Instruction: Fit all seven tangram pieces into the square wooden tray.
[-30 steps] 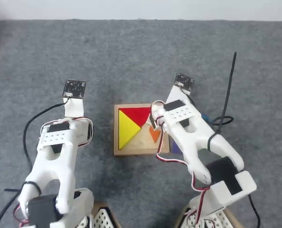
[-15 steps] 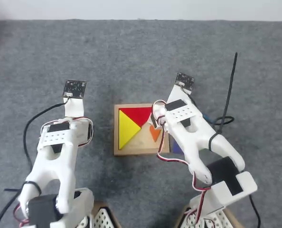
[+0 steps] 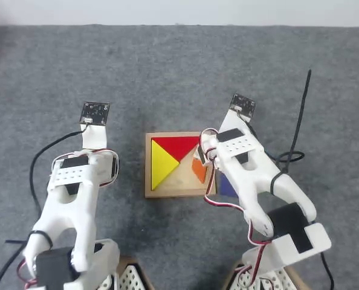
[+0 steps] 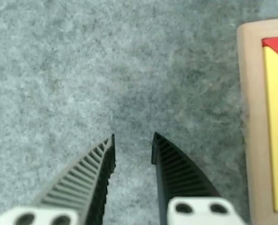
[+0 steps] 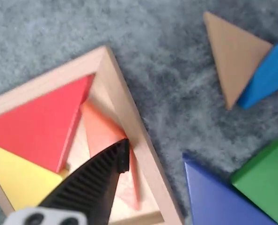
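1. I have two pincers. My left pincer [image 4: 132,140] hangs over the grey mat [image 3: 167,72] just left of the tray, its two tips apart with nothing between them.
2. My right pincer [image 5: 120,161] is over the right side of the tray, above the orange parallelogram [image 5: 101,133]. I cannot tell whether it is apart or together.
3. One square wooden tray [image 3: 148,178] lies on the mat between my two arms.
4. Three pieces sit inside it. The red triangle [image 3: 176,147] is along the far side, and the yellow triangle [image 3: 161,164] is along the left, meeting the red one edge to edge. The smaller orange parallelogram is against the right wall.
5. Four pieces lie on the mat to the right of the tray:
   - a tan triangle [image 5: 230,51]
   - a light blue piece [image 5: 270,75] touching the tan triangle
   - a dark blue piece [image 5: 214,197] just beside the rim
   - a green block [image 5: 263,178] against the dark blue piece
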You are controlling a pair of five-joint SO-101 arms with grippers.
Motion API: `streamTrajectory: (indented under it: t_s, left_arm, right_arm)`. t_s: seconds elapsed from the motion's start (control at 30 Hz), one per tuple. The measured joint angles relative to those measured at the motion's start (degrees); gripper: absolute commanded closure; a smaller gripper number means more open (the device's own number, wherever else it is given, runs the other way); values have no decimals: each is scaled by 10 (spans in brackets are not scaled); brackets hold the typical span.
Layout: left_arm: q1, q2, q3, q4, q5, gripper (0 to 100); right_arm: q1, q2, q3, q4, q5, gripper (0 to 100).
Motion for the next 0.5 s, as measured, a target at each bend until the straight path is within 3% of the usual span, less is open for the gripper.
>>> streamTrajectory:
  t_s: [0.5]
  left_arm:
    - [0, 0, 0, 0, 0, 877]
  right_arm:
    - [1, 15, -6, 18, 27, 318]
